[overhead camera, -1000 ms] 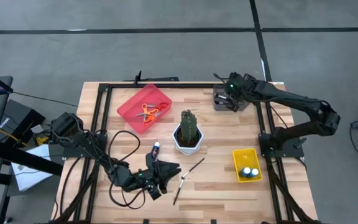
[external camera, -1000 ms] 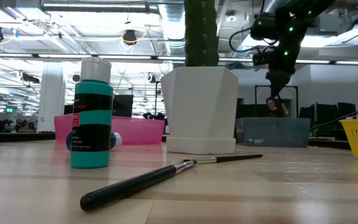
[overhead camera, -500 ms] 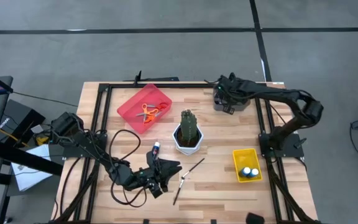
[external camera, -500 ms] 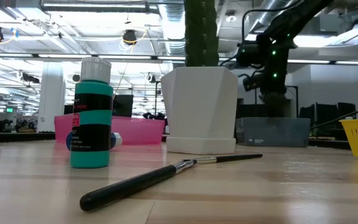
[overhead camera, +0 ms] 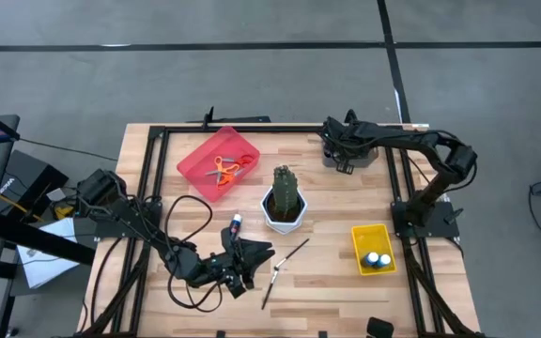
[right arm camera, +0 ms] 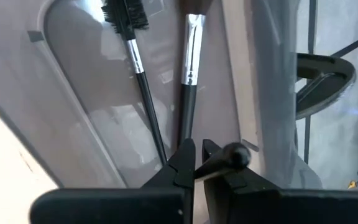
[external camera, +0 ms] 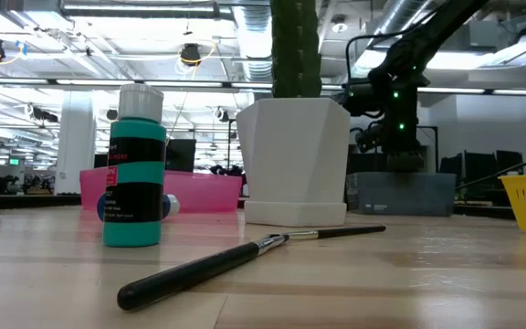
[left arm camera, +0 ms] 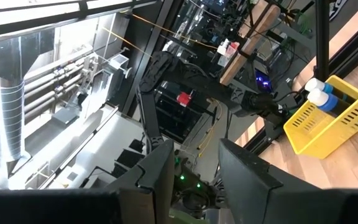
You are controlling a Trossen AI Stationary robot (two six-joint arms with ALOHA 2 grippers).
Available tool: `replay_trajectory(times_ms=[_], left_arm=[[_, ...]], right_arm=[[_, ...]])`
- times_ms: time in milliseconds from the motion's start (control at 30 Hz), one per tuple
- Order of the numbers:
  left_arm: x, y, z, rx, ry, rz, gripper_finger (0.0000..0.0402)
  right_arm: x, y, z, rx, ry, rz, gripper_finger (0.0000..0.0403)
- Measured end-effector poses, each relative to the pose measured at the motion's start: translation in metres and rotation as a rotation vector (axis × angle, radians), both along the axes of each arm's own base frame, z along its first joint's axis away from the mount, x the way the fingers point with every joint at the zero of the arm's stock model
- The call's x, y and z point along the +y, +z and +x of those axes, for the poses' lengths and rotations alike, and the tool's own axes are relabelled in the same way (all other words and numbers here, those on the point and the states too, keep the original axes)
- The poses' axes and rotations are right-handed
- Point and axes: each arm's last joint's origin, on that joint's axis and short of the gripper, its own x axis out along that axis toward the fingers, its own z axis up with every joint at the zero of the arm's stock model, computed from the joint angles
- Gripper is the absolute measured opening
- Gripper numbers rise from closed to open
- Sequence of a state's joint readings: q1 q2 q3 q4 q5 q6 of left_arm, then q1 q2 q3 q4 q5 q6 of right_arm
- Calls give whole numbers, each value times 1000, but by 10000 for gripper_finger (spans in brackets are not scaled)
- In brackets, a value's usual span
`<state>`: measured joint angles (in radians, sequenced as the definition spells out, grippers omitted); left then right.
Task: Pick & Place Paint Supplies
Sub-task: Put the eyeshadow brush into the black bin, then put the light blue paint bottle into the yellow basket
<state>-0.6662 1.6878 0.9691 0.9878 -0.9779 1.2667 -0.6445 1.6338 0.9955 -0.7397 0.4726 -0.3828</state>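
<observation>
My right gripper hangs over the grey bin at the table's far right, shut on a thin dark-handled paintbrush. A second brush lies in the bin beside it. My left gripper waits open near the front edge, nothing between its fingers. A loose paintbrush lies flat on the table. A paint bottle stands on its base. Orange scissors lie in the red tray. Two bottles sit in the yellow basket. My right gripper pinches the brush's dark handle between its two fingertips, well back from the silver ferrule. The fingers come from above, slanting down into the bin and lying along the brush. Its bristle end points ahead into the bin; whether it rests there I cannot tell.
A green cactus in a white pot stands mid-table between the two arms. A black frame runs along the table's edges. Cables trail from the left arm over the table's left part.
My right gripper has come down from above the grey bin until it sits low at it, tipping further nose-down and rolling a little, still shut on the brush. The right arm's elbow has folded in closer. The left arm has kept still.
</observation>
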Motion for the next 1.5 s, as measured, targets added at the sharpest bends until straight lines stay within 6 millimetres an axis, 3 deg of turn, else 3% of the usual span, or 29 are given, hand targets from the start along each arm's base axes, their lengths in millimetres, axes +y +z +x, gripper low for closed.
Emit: replay_trajectory(times_ms=[433,667,1000,1133,1267,1500], left_arm=[[0,0,0,0,-1,0,118],[0,0,0,0,-1,0,118],[0,0,0,0,-1,0,118],[0,0,0,0,-1,0,118],[0,0,0,4,14,3,118],[2,0,-1,18,67,4,118]], right_arm=[[-2,-6,3,4,8,3,9],[-2,-6,3,-21,0,23,50],[-1,-3,3,-35,-10,15,59],[3,15,-1,-88,-5,-25,60],[14,48,-9,-204,-7,-96,60],[57,111,-29,-631,26,-55,61]])
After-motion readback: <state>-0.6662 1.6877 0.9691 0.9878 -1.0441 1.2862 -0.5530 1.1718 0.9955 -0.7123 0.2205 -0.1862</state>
